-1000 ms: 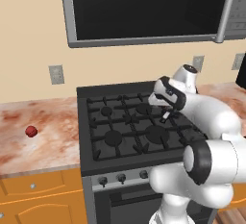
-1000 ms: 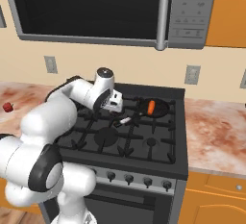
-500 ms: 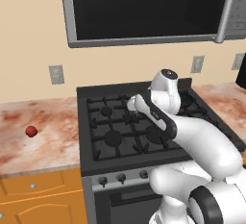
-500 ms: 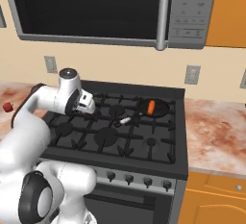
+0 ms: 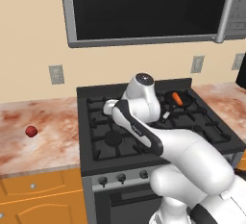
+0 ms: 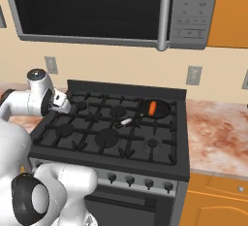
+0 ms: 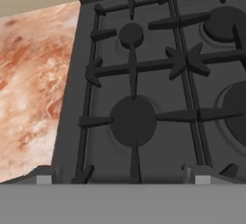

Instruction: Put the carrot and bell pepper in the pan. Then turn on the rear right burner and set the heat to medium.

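Orange carrot (image 5: 177, 98) already lies in the pan (image 6: 154, 108); the pepper (image 5: 31, 131) sits on the table (image 5: 48, 131), left of the stove. Carry your released, empty hand (image 6: 62, 103) over it; descend straight, centred, before clenching.

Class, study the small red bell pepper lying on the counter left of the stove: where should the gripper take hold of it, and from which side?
The bell pepper is a small roundish lump lying alone on the flat counter. Probably best to come straight down from above and close across its widest middle; nothing stands beside it, so either finger has room, and no stem is clear enough to grip.
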